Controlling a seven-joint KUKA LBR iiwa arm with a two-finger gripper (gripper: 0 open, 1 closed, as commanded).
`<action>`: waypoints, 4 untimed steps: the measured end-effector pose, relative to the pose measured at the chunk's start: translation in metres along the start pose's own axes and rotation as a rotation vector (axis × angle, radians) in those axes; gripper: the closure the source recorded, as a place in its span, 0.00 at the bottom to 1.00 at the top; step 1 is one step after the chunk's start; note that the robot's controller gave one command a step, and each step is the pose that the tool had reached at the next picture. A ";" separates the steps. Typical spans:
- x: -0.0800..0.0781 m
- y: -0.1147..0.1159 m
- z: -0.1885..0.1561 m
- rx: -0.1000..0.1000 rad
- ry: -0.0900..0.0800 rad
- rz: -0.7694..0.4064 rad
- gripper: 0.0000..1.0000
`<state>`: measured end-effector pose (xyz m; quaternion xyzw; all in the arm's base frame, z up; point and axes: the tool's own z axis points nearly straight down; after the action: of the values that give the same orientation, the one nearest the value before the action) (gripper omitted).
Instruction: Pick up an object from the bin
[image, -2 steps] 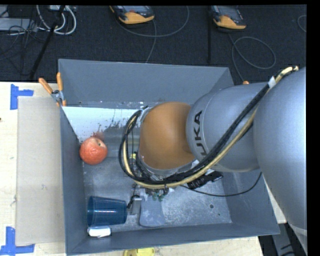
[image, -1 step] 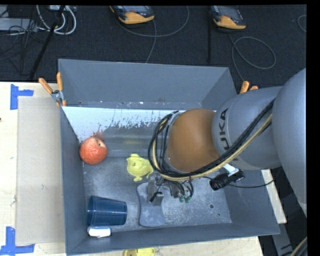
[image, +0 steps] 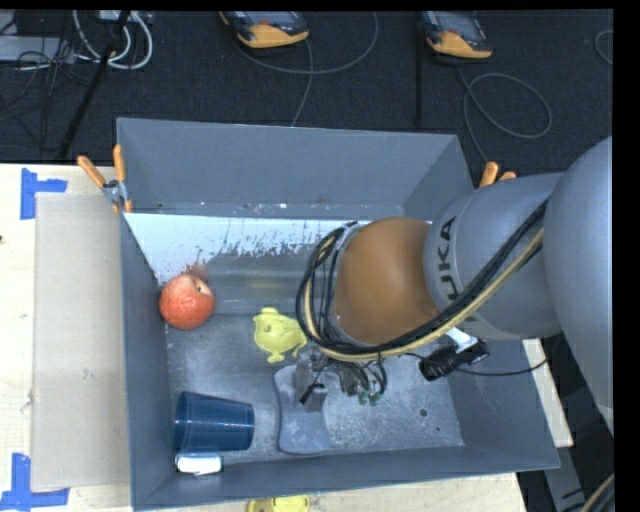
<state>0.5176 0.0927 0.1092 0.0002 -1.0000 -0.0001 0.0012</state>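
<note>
My gripper (image: 313, 390) hangs low in the front middle of the bin, just under the arm's orange cover. It is over the upper end of a flat grey pad-like piece (image: 303, 428) that lies on the floor. Whether it touches the piece I cannot tell. A small yellow toy (image: 275, 333) lies just up and to the left of the gripper, apart from it. A dark blue cup (image: 213, 422) lies on its side to the left, near the front wall.
A red apple (image: 187, 301) rests against the left wall, towards the back. A small white object (image: 199, 464) lies at the front left corner below the cup. The arm and its cables cover the right middle of the bin.
</note>
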 end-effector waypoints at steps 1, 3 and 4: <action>-0.012 -0.007 -0.017 -0.001 -0.001 0.026 1.00; -0.039 0.007 -0.036 -0.001 -0.004 0.119 1.00; -0.020 0.016 0.017 0.000 0.000 0.285 0.00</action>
<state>0.5374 0.1090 0.0921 -0.1419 -0.9899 0.0001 0.0010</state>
